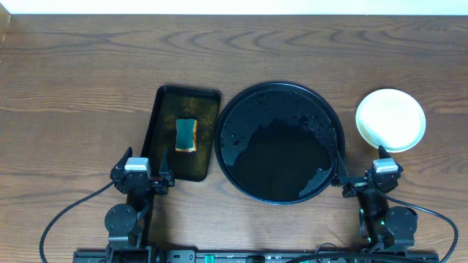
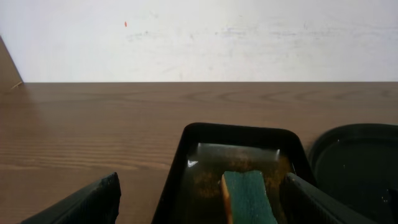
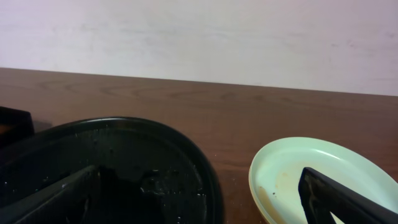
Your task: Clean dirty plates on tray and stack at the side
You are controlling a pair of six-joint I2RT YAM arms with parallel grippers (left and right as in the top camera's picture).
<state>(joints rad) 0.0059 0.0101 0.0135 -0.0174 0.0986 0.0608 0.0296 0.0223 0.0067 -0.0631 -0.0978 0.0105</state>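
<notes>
While both arms hover well above the table, fingers gape.

The large round black tray is glossy and beaded with water; the brown wood-grain tabletop looks matt; the pale mint-green round plate is smooth.

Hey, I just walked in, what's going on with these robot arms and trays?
Nothing is being handled right now. Both arms sit at the near edge, left end effector and right end effector open and empty. The round black tray is wet and holds no plates. A pale plate rests on the tabletop to its right; whether others lie beneath is unclear. A sponge lies in the rectangular tray.
</notes>
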